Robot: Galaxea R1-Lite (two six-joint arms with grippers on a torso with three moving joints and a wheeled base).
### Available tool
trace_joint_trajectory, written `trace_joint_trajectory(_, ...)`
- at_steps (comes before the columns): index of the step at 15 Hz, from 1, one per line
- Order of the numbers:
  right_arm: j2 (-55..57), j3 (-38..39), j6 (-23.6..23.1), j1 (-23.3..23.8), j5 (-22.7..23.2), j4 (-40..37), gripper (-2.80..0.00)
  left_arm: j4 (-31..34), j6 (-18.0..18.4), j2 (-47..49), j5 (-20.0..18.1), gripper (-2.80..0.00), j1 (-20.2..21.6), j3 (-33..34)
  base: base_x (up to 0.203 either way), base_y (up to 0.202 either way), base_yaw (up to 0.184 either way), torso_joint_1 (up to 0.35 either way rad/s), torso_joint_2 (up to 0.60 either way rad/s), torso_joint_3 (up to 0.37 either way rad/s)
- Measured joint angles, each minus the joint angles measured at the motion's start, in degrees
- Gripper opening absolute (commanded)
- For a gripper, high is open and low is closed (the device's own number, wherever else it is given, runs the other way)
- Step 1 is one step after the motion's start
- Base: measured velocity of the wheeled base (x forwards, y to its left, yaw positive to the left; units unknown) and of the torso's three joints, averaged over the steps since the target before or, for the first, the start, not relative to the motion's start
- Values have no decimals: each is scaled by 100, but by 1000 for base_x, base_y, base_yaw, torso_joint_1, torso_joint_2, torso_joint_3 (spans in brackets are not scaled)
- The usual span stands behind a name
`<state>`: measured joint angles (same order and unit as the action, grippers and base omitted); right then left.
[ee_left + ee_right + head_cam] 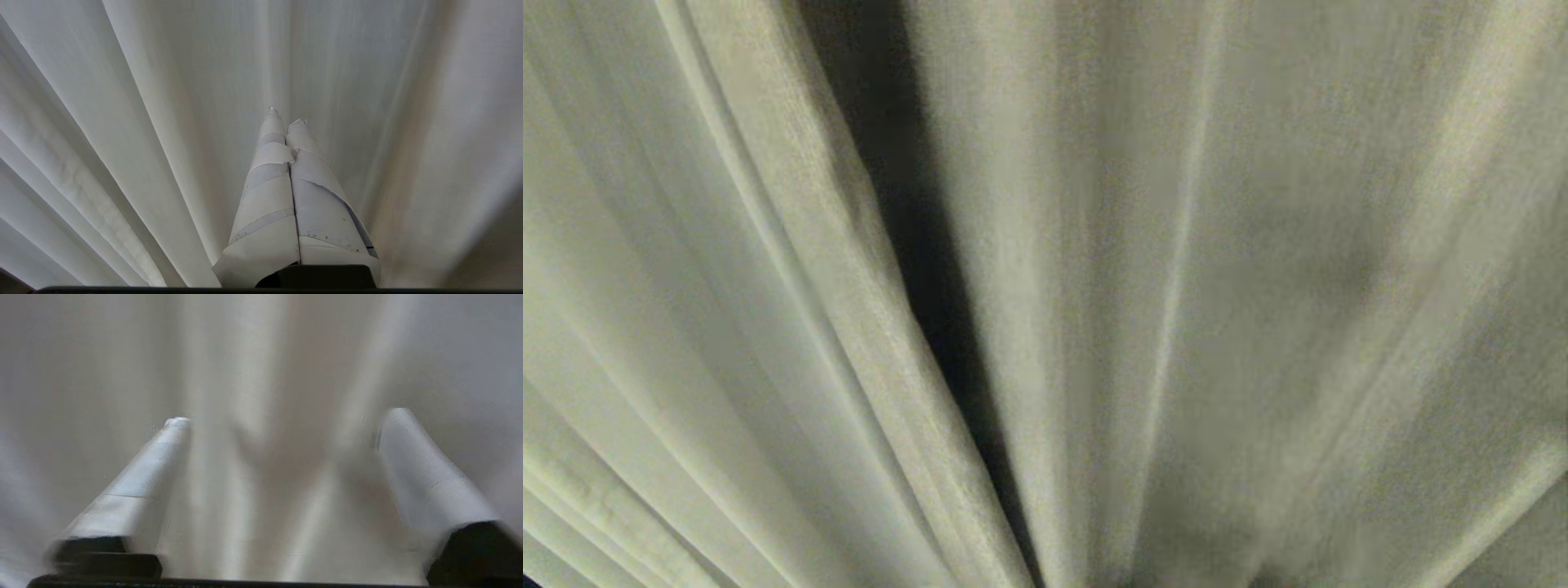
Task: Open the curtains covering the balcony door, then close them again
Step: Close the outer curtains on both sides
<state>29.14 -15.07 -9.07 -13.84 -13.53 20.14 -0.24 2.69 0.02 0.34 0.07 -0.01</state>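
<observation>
The curtains [1217,286] are hanging closed and filling the whole head view, their cream pleats fanning out from low in the middle. A dark narrow gap [915,245] is showing between the 2 panels, running from the top left of centre down toward the bottom middle, where the left panel's edge is overlapping in front. Nothing of the door behind is showing through, so I cannot tell where it is sitting. Neither arm is showing in the head view. In the left wrist view, the left gripper [286,116] is pointing at the fabric with its 2 taped white fingers [265,196] pressed flat together, pinching nothing, the pleats lying just past the tips. In the right wrist view, the right gripper [286,416] is facing the curtain with its fingers [139,482] spread wide apart, plain fabric folds showing between them and nothing caught there. That view is smeared, and whether the tips are touching the cloth I cannot tell.
</observation>
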Motion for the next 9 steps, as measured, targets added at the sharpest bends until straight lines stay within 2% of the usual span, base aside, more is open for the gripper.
trace_joint_trajectory(6,-94,731,-5,1331,805,270,-280,0,1,0,2,-280,0,0,0,0,0,0,0,0)
trace_joint_trajectory(9,-258,1005,1,1605,850,218,-280,1,2,0,1,-280,0,1,0,0,0,0,0,0)
